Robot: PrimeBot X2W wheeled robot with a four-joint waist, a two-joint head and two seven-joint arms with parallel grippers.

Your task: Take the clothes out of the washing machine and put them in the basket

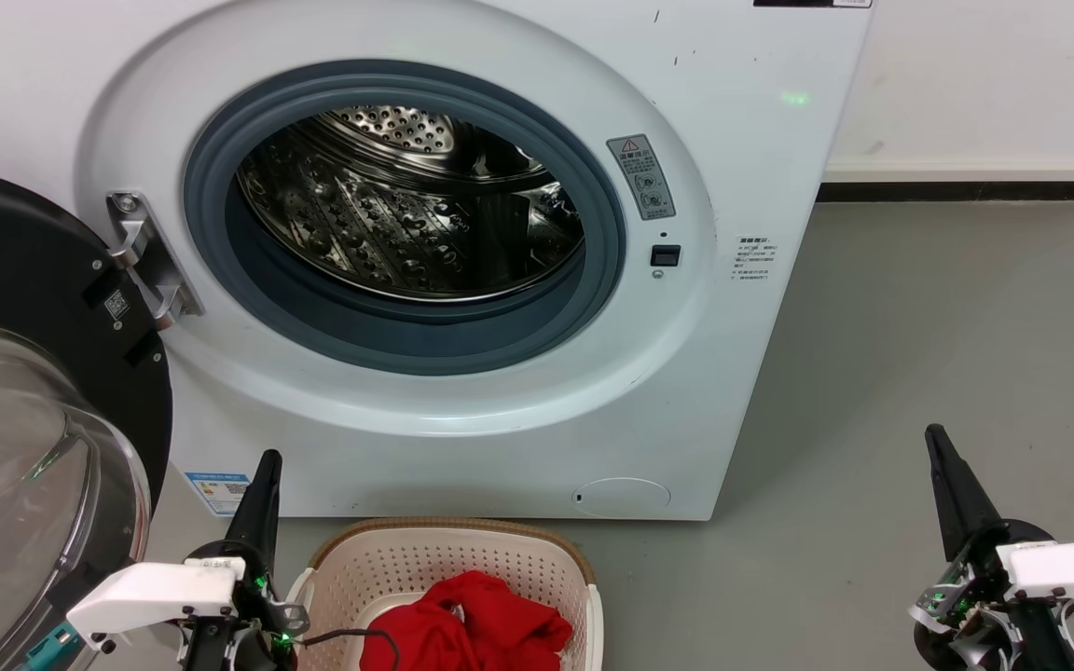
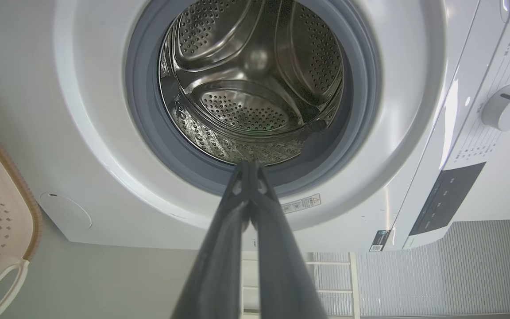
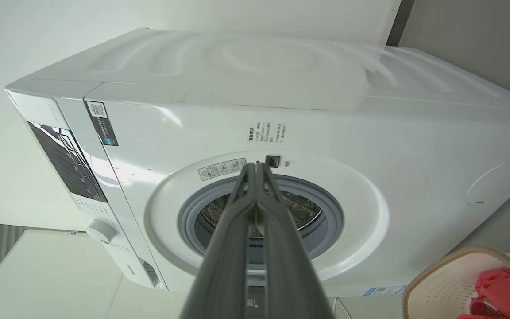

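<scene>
The white washing machine (image 1: 462, 438) stands with its black-framed glass door (image 1: 24, 447) swung open to the left. Its steel drum (image 1: 416, 200) holds no fabric that I can see, also in the left wrist view (image 2: 250, 84). Red clothes (image 1: 472, 629) lie bunched in the cream basket (image 1: 462, 550) on the floor below the porthole; they also show at the right wrist view's corner (image 3: 498, 292). My left gripper (image 1: 268, 458) is shut beside the basket's left rim, fingers pointing up. My right gripper (image 1: 934, 434) is shut over the floor at the right, holding nothing.
Grey floor (image 1: 919, 354) spreads to the right of the machine, up to a white wall with a dark skirting (image 1: 956, 191). The open door takes up the left side next to my left arm.
</scene>
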